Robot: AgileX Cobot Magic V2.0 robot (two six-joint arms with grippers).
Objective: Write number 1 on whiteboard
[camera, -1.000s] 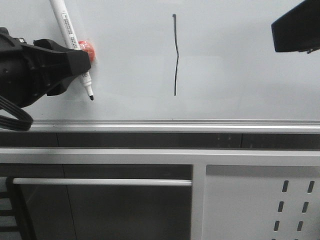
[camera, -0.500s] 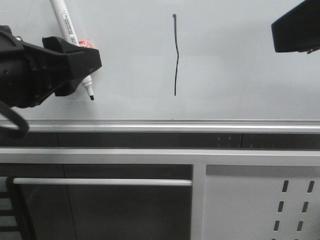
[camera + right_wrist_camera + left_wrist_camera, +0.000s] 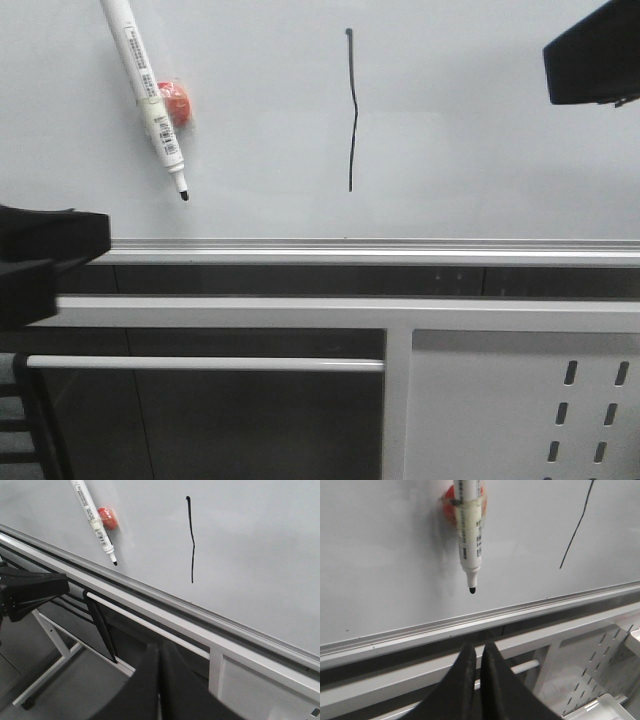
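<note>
The whiteboard (image 3: 480, 150) fills the upper front view above its silver rail (image 3: 350, 247). The number 1 (image 3: 351, 110) is a thin black near-vertical stroke at the board's middle; it also shows in the left wrist view (image 3: 577, 527) and the right wrist view (image 3: 191, 540). A white marker pen (image 3: 148, 90) hangs tip-down on a red clip (image 3: 178, 104), with nothing gripping it. My left gripper (image 3: 100, 240) sits low at the left, below the rail, shut and empty (image 3: 477, 650). My right gripper (image 3: 552, 65) is at the upper right, shut and empty (image 3: 160, 650).
Below the rail is a grey metal frame with a horizontal bar (image 3: 200, 364) and a white perforated panel (image 3: 590, 400) at the lower right. A rigid black leg stands under the frame on the left side.
My left gripper has come off the marker pen and dropped down and left below the rail. The pen stays on the board in its clip. The right gripper has not moved.
</note>
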